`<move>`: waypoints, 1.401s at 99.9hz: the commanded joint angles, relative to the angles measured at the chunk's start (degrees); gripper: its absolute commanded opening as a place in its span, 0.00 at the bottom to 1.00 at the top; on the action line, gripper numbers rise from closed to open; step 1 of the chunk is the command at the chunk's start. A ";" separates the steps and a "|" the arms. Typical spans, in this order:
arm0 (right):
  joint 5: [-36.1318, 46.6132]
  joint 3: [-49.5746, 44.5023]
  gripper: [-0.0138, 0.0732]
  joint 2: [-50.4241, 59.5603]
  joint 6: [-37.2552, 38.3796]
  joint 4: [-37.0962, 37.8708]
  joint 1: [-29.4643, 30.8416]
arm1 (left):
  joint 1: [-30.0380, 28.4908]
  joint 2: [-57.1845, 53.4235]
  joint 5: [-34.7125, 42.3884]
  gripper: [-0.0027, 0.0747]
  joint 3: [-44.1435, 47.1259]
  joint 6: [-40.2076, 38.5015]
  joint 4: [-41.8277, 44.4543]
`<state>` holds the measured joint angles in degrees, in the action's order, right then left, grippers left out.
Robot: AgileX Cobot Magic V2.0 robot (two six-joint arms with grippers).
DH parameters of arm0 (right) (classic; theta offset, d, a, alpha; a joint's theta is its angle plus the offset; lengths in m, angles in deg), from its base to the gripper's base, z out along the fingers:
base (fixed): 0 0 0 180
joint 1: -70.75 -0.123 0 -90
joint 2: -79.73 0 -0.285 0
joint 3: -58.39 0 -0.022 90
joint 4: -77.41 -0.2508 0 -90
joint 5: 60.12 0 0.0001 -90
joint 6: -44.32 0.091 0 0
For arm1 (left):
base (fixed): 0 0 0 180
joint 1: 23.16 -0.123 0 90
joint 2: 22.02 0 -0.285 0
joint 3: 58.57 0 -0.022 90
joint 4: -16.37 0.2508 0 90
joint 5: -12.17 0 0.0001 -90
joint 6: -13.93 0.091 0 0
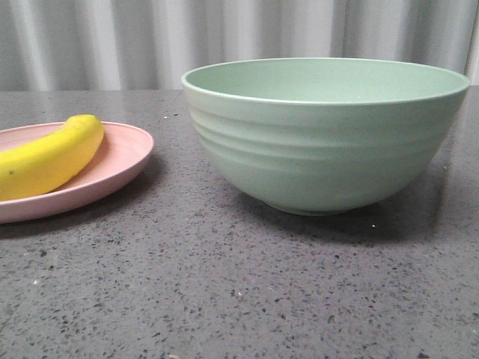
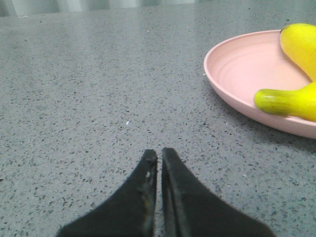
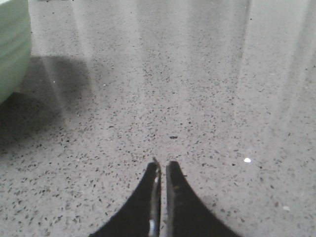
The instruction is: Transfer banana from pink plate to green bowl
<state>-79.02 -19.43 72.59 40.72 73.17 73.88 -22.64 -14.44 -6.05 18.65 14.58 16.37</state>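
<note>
The yellow banana [image 1: 49,157] lies on the pink plate [image 1: 123,161] at the left of the front view. The green bowl [image 1: 325,134] stands upright at the centre right, apart from the plate. Neither gripper shows in the front view. In the left wrist view my left gripper [image 2: 159,154] is shut and empty over bare table, short of the plate [image 2: 247,74] with the banana [image 2: 291,101] on it. In the right wrist view my right gripper [image 3: 163,165] is shut and empty over bare table; the bowl's wall [image 3: 12,47] shows at the edge.
The grey speckled tabletop [image 1: 239,284] runs under everything. A pale curtain [image 1: 150,37] hangs behind the table.
</note>
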 commanded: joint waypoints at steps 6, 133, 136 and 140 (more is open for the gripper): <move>1.87 -1.11 0.08 1.22 -0.42 0.59 0.27 | -0.12 -1.56 3.79 0.01 0.64 0.13 -0.34; 15.47 -1.11 0.08 1.22 -0.42 0.86 0.27 | -0.12 -1.56 13.20 0.01 0.64 0.13 1.25; 15.47 -1.11 0.08 1.22 -0.42 0.86 0.27 | -0.12 -1.56 13.20 0.01 0.64 0.13 1.25; 15.47 -1.11 0.08 1.22 -0.42 0.86 0.27 | -0.12 -1.56 13.20 0.01 0.64 0.13 1.25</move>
<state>-67.32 -19.43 72.59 40.72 73.43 73.88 -22.64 -14.44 2.13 18.65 14.58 17.89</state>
